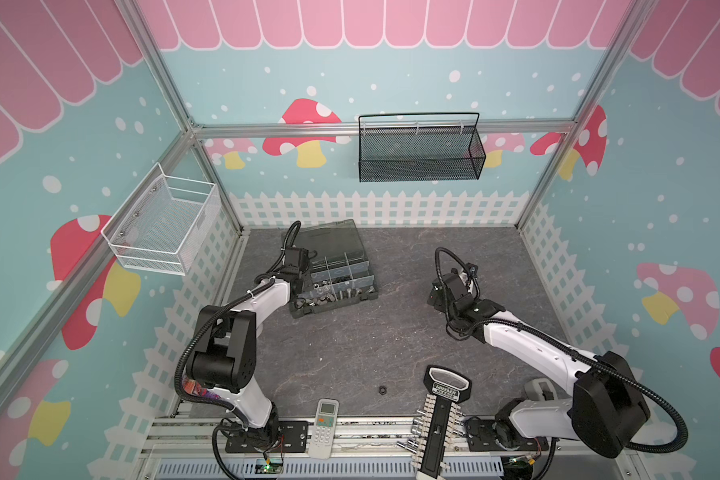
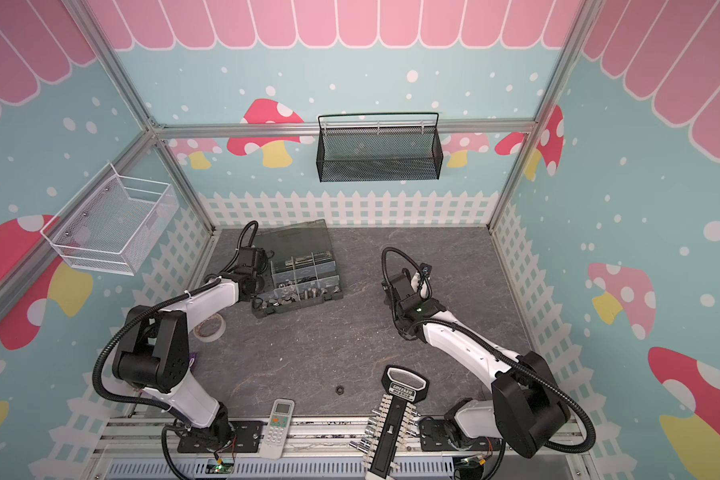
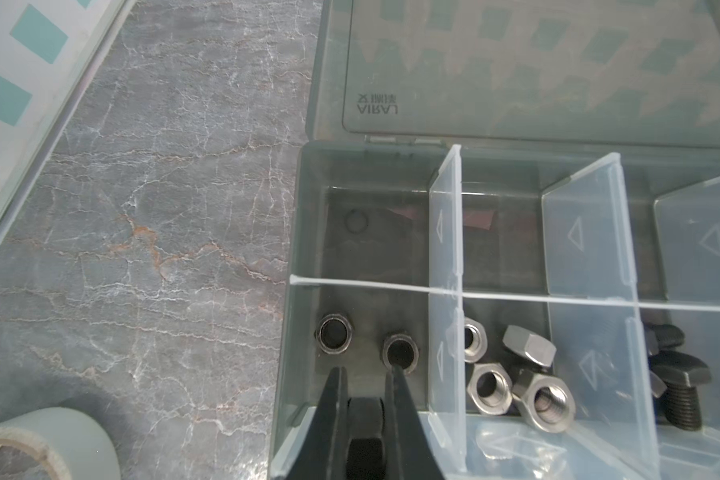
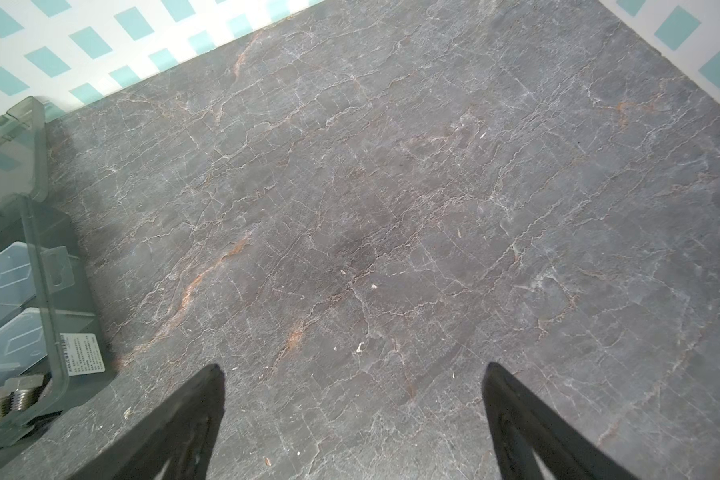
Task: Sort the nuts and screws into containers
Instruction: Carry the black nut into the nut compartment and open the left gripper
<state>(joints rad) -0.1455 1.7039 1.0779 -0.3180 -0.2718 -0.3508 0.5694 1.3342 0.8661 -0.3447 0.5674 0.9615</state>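
The open organizer box (image 1: 373,293) (image 2: 338,293) lies at the back left, its compartments split by pale dividers. In the left wrist view my left gripper (image 3: 366,371) hangs over the corner compartment (image 3: 308,208), shut on a small black piece that looks like a nut. Two black nuts (image 3: 334,338) lie on that floor. Several silver nuts (image 3: 489,388) fill the neighbouring compartment, and black screws (image 3: 680,395) the one beyond. A loose black nut (image 1: 382,390) (image 2: 340,390) lies on the mat near the front. My right gripper (image 4: 352,368) (image 1: 435,297) stands open over bare mat, right of the box (image 4: 59,332).
A tape roll (image 3: 59,440) (image 2: 210,328) sits left of the box. A remote (image 1: 326,428) and a black socket rack (image 1: 441,419) lie at the front edge. A black mesh basket (image 1: 420,149) and a white wire basket (image 1: 163,224) hang on the walls.
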